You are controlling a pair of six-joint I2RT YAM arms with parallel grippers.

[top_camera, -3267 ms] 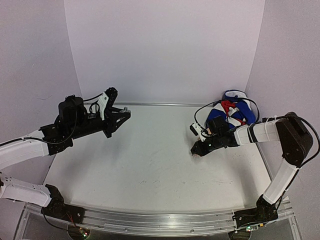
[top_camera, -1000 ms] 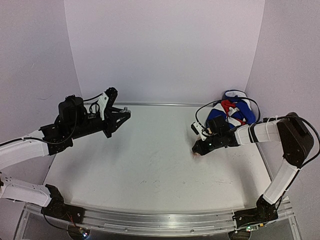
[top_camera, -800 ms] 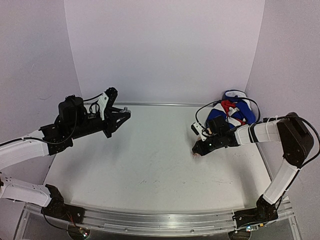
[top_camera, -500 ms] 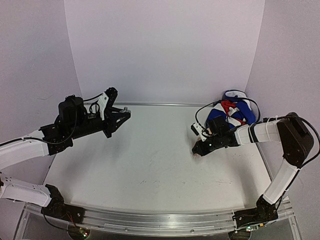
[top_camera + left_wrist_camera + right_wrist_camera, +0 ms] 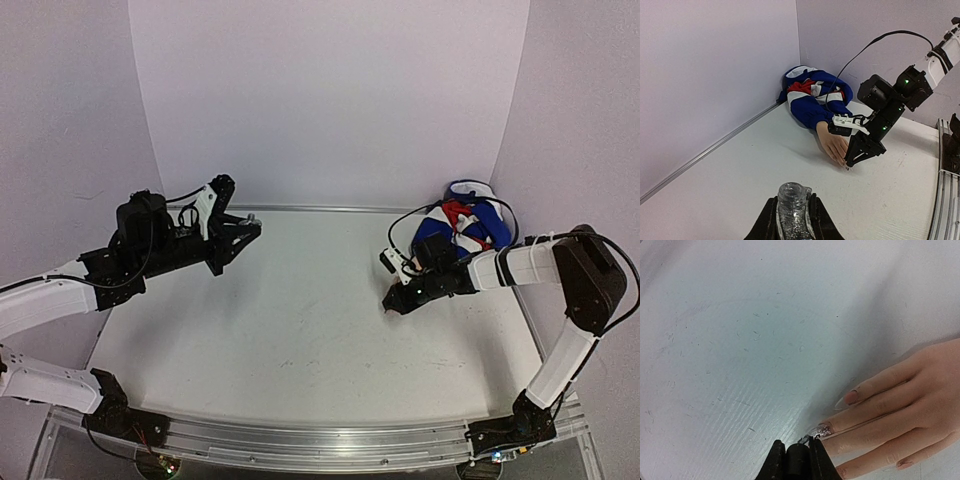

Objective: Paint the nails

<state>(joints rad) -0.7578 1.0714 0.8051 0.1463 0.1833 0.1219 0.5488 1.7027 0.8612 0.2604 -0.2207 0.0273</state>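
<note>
The nails (image 5: 852, 398) sit at the fingertips of the mannequin hand (image 5: 905, 395). The hand lies flat on the surface (image 5: 300, 330) at the right side, and its blue, white and red sleeve (image 5: 468, 222) is heaped in the far right corner. One glitter-coated nail (image 5: 823, 430) is visible, the nail beside it looks plain pink, and the others are hard to judge.

Just beside the glitter-coated nail is the right tool (image 5: 796, 452), pressed together on a dark brush cap (image 5: 798, 460). The bristles are too small to see clearly. The step in hand seems to be the stroke on this nail. To do it well, I think the brush should go lightly along the finger, from base to tip, with little pressure. This way the hand does not slide and no polish goes on the skin.

Well apart on the left, the left tool (image 5: 791, 227) pinches an open glitter bottle (image 5: 791, 200), ready for the next dip.
</note>
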